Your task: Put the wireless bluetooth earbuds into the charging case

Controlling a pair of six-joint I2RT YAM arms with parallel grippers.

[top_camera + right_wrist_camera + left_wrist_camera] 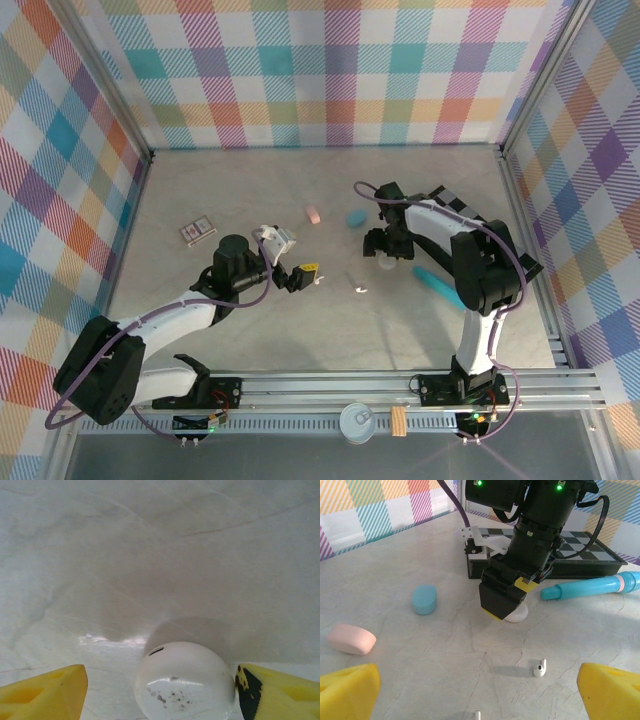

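Note:
A white charging case (184, 680) lies shut on the table between the yellow fingers of my right gripper (160, 682). The right finger sits against the case and the left finger stands apart from it. From above, the right gripper (388, 250) points down over that case (388, 265). A white earbud (539, 668) lies loose on the table in front of my left gripper (477, 680), which is wide open and holds nothing. The stem of a second earbud (477, 714) pokes in at the bottom edge. From above, the left gripper (303, 275) is left of the earbud (360, 288).
A teal case (424, 599) and a pink case (351, 639) lie to the left, further back on the table. A long teal tube (592, 586) rests at the right beside a checkered board (580, 550). A small card (197, 232) lies at the far left.

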